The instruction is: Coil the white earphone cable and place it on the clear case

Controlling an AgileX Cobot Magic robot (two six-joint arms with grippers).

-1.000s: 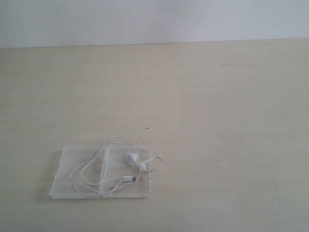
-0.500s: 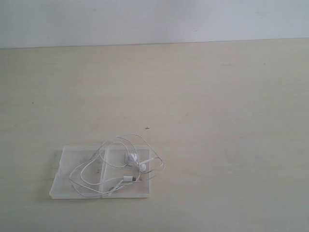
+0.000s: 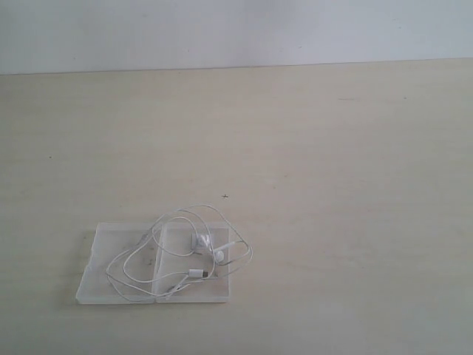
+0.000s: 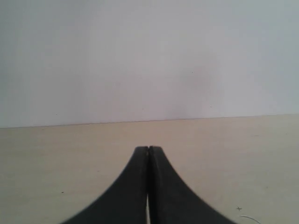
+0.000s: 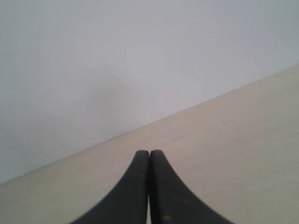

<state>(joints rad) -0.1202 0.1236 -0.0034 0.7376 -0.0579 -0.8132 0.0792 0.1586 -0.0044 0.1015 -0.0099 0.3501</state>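
overhanging clear case [image 3: 94, 290] edges, white earphone cable [image 3: 202, 240] (left fingers [image 4: 133, 186], right fingers [image 5: 135, 186] together)

A clear case [image 3: 93, 290] lies open and flat on the pale desk [image 3: 332, 222], near the front edge on the left side, its two halves side by side with the hinge line between them. The white earphone cable [image 3: 201, 241] rests on it in loose, untidy loops spread across both halves. Its earbuds [image 3: 219, 254] and plug [image 3: 196, 274] sit over the right half. Some loops spill past the case's far and right edges onto the desk. A small dark mark [image 3: 225, 197] shows just beyond. A plain wall [image 3: 236, 33] stands behind.
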